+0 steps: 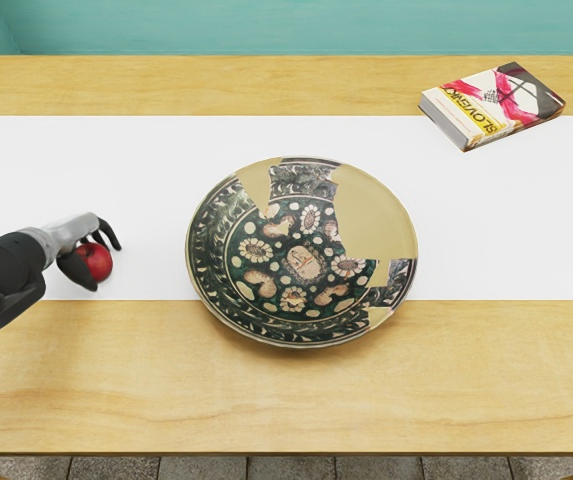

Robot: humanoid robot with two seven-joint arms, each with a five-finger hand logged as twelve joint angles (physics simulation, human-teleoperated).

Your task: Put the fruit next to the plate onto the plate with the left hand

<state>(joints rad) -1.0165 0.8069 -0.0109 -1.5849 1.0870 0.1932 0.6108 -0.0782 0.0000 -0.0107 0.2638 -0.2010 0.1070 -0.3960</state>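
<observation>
A small red fruit point(96, 261) lies on the white runner, to the left of the plate. My left hand point(88, 253) reaches in from the left edge, and its dark fingers point(109, 234) curl over and around the fruit, which rests at table level. The patterned plate point(386, 215), dark green with tan patches and flower motifs, sits in the middle of the table and holds nothing. A gap of bare runner separates the fruit from the plate's left rim. The right arm does not show.
A book point(491, 104) with a red and white cover lies at the back right. The white runner point(526, 220) crosses the wooden table point(286, 390) from side to side. A teal wall runs behind the table.
</observation>
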